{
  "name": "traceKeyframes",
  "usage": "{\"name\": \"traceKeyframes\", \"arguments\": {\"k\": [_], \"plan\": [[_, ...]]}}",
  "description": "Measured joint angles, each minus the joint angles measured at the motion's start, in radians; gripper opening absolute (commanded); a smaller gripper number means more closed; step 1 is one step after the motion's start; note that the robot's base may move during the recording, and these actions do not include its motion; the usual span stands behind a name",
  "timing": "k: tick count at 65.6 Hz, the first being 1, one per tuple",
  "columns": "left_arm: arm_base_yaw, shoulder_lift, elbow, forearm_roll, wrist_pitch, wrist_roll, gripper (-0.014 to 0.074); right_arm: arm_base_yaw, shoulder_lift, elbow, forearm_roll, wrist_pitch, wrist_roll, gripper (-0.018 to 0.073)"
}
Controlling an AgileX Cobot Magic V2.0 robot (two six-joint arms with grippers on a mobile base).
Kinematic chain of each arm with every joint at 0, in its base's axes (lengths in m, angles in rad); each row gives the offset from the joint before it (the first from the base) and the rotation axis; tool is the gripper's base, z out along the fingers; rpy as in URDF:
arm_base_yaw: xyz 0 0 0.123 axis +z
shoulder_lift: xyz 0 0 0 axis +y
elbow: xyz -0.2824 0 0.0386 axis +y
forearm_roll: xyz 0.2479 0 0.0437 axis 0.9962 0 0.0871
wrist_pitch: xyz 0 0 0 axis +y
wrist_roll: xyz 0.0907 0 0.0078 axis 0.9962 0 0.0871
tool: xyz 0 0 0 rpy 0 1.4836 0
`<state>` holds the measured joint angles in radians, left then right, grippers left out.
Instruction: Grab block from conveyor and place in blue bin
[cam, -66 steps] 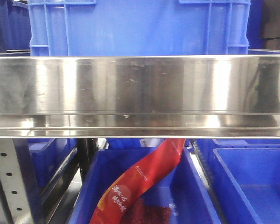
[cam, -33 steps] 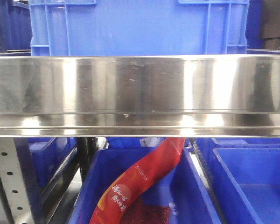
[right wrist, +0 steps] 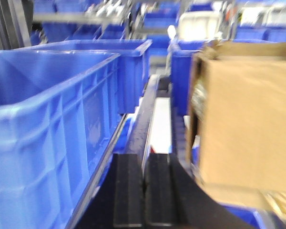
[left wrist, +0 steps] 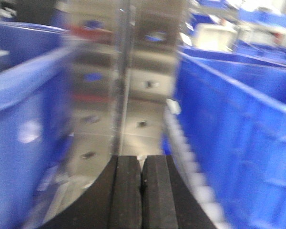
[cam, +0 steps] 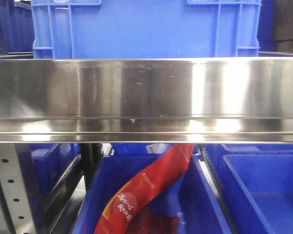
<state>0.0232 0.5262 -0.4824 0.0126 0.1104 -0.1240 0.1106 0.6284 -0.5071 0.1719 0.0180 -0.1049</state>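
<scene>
A: Shelving first. What fills the front view?

B: One brushed steel rail (cam: 146, 100), running full width, scuffed and reflective. Above it, one light blue crate (cam: 146, 29), ribbed, standing on the upper level. At lower left, one perforated steel upright (cam: 10, 190).

A: Below the rail?

B: One blue bin (cam: 205, 195) at centre, holding one long red packet (cam: 146, 187) with white lettering, leaning from upper right down to lower left. One further blue tub (cam: 263, 190) just beside it on the right.

A: Left gripper?

B: Left gripper (left wrist: 141, 191): black pads pressed flat together, nothing between them. The view is blurred. Ahead of it, a steel post (left wrist: 126, 81) with bolts, blue crate walls either side.

A: Right gripper?

B: Right gripper (right wrist: 144, 191): pads likewise closed against each other, empty. A large blue crate (right wrist: 52, 124) on its left, a brown cardboard box (right wrist: 248, 114) on its right, a dark rail (right wrist: 150, 114) running away between them.

A: Block and conveyor?

B: Neither can be made out in any view.
</scene>
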Motion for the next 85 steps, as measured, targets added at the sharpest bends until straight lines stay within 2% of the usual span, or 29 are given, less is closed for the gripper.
{"name": "traceKeyframes", "arguments": {"k": [14, 51, 62, 79, 85], "plan": [[0.046, -0.094, 0.036, 0.0, 0.0, 0.0, -0.0111, -0.002, -0.149, 0.011, 0.0, 0.009, 0.0, -0.016], [0.047, -0.118, 0.036, 0.0, -0.004, 0.0, -0.0111, -0.002, -0.212, 0.018, 0.0, 0.01, 0.0, -0.016], [0.047, -0.118, 0.036, 0.0, -0.004, 0.0, -0.0111, -0.005, -0.3, 0.15, -0.012, -0.006, 0.0, -0.016], [0.047, -0.118, 0.036, 0.0, -0.004, 0.0, -0.0111, -0.005, -0.58, 0.438, -0.014, 0.005, 0.0, -0.016], [0.047, -0.119, 0.036, 0.0, -0.008, 0.0, -0.0111, -0.005, -0.618, 0.494, -0.019, 0.006, 0.027, -0.016]]}}
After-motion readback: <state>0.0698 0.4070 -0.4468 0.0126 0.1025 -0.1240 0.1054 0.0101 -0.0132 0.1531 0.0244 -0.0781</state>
